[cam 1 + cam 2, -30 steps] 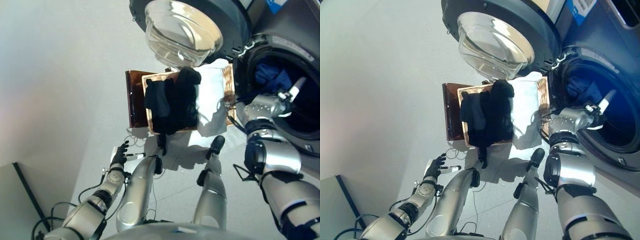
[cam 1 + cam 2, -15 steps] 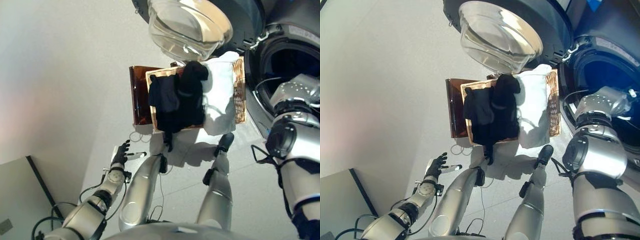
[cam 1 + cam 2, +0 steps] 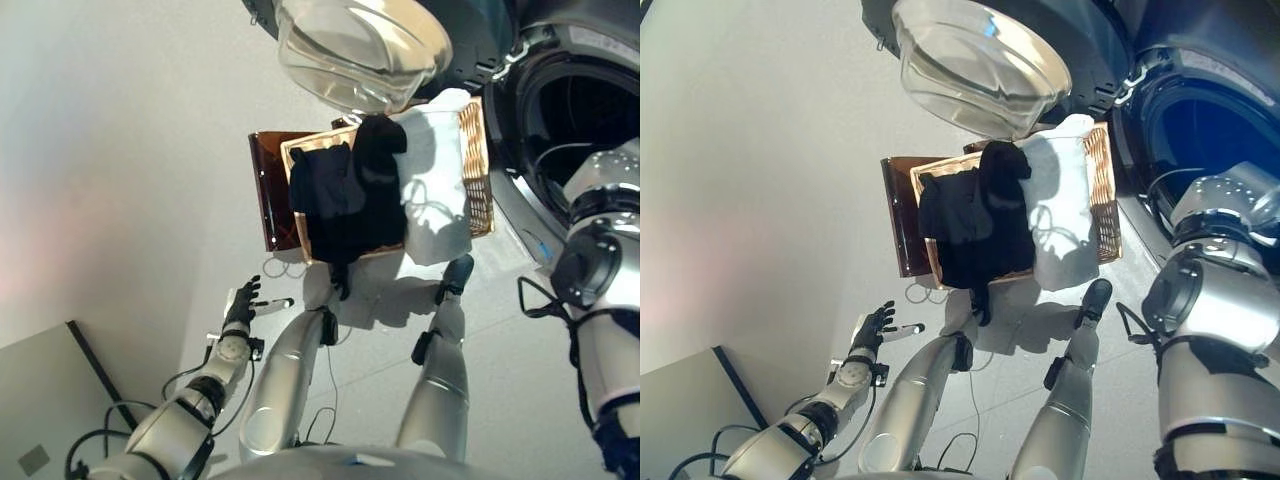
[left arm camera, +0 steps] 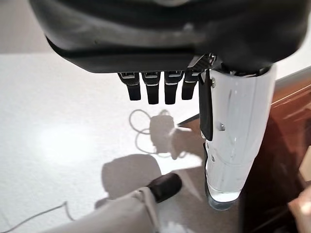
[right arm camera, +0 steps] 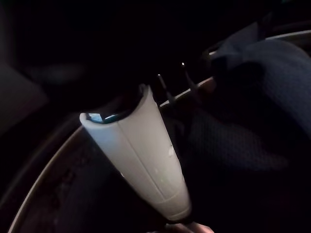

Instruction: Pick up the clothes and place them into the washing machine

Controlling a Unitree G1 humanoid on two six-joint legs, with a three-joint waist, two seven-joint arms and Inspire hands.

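Wicker basket (image 3: pixel 478 170) on a low brown stand beside the open washing machine (image 3: pixel 585 110), holding dark clothes (image 3: pixel 345 195) whose long axis runs from the door side down over the basket's near rim, with a white cloth (image 3: pixel 435 190) draped alongside. Left hand (image 3: pixel 240 305) hangs over the floor, fingers relaxed and empty. Right hand (image 5: pixel 141 160) is inside the dark drum beside a blue garment (image 5: pixel 252 121); only its white thumb shows, so its grasp cannot be told.

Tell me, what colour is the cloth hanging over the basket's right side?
White cloth, seen best in the right eye view.
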